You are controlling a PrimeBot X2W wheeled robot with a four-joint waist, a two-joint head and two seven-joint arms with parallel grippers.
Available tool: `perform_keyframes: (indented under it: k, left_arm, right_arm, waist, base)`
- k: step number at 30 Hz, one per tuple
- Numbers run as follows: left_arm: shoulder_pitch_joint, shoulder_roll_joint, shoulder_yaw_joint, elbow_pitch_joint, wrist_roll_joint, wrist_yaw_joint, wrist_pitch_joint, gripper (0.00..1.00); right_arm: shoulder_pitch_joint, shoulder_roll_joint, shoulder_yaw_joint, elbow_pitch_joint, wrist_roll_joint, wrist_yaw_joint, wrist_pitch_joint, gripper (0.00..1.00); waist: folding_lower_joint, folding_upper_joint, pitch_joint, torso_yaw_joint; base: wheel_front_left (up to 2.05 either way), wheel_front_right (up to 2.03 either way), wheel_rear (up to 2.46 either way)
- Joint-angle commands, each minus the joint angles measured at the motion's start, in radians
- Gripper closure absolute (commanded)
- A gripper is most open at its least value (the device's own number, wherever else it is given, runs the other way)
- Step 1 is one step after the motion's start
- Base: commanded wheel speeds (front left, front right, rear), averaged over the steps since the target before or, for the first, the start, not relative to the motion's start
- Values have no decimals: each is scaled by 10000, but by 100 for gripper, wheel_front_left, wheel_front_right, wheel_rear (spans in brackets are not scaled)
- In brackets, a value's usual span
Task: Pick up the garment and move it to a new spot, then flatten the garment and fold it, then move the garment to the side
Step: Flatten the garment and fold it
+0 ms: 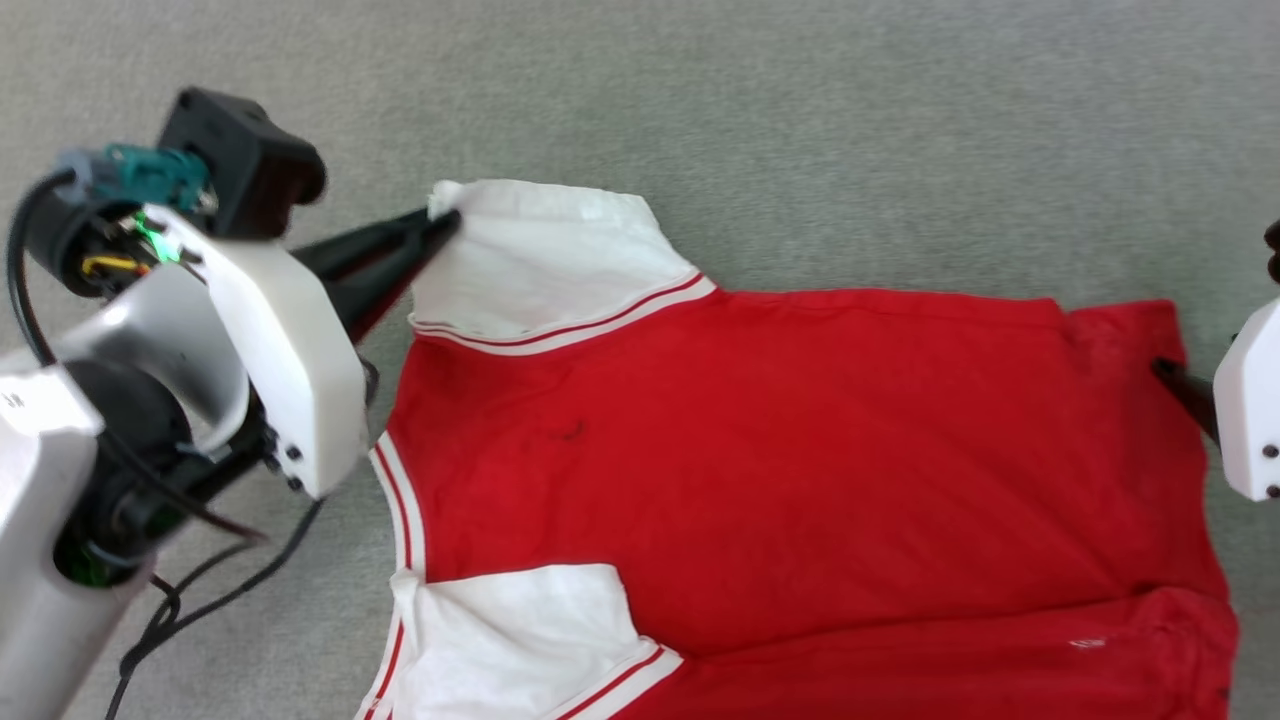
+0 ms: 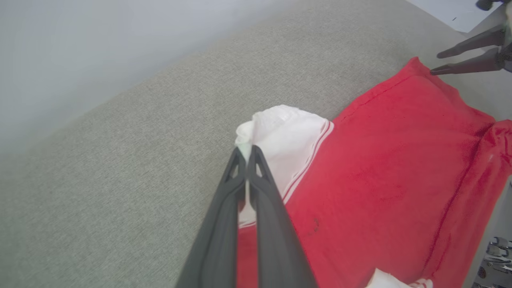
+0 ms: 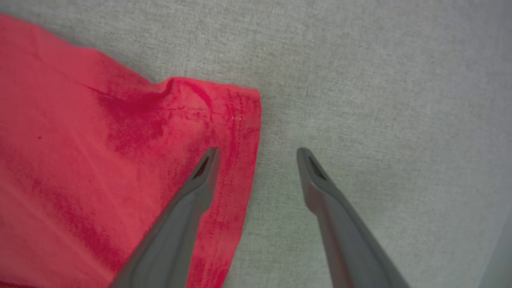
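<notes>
Firmly, left pincer [image 2: 248, 154] pinches garment [image 1: 800, 450] sleeve; right pincer [image 3: 259, 151] gapes wide astride hem.

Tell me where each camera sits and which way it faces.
Head view: on the head, looking down at the red shirt on a grey surface; left arm and right arm show.
Left wrist view: on that wrist, looking along the left end effector, shut on a white sleeve.
Right wrist view: on that wrist, looking along the open right end effector at a red corner.
Shared: the left wrist view also shows the right end effector at that corner.
</notes>
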Motion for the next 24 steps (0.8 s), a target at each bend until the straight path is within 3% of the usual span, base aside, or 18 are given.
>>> perform_keyframes:
  k: [1,7,14,15,16,17,24]
  left_arm:
    - [235,-40,-38,-236,18,57,-114,100]
    - [614,84,-67,-777,196,90,-357,100]
    - [1085,-124,-180,-972,91,126,-695,100]
    - [1129,-115,-188,-950,106,111,-751,100]
    - [1184,-111,-212,-912,132,95,-801,100]
    - [1225,-110,-241,-870,160,74,-833,100]
    - [1585,-105,-183,-463,186,113,-1230,100]
  right_arm:
    - [-290,-133,104,113,-38,-7,240,0]
    - [-589,-349,654,596,-11,-7,1079,0]
    - [-86,-311,1314,1279,134,-3,1256,0]
    - [-24,-303,1391,1375,151,-1,1243,13]
    - [12,-314,1427,1455,181,-1,1222,71]
    - [26,-327,1450,1487,214,-1,1152,100]
    - [-92,-408,977,1489,390,-6,512,100]
  waist:
    - [0,0,212,243]
    - [0,0,476,614]
    - [0,0,632,919]
    - [0,0,631,944]
    - [0,0,616,968]
    - [0,0,592,986]
    - [0,0,71,874]
  base:
    - [0,0,0]
    - [0,0,0]
    - [0,0,0]
    - [0,0,0]
    - [0,0,0]
    - [0,0,0]
    - [0,0,0]
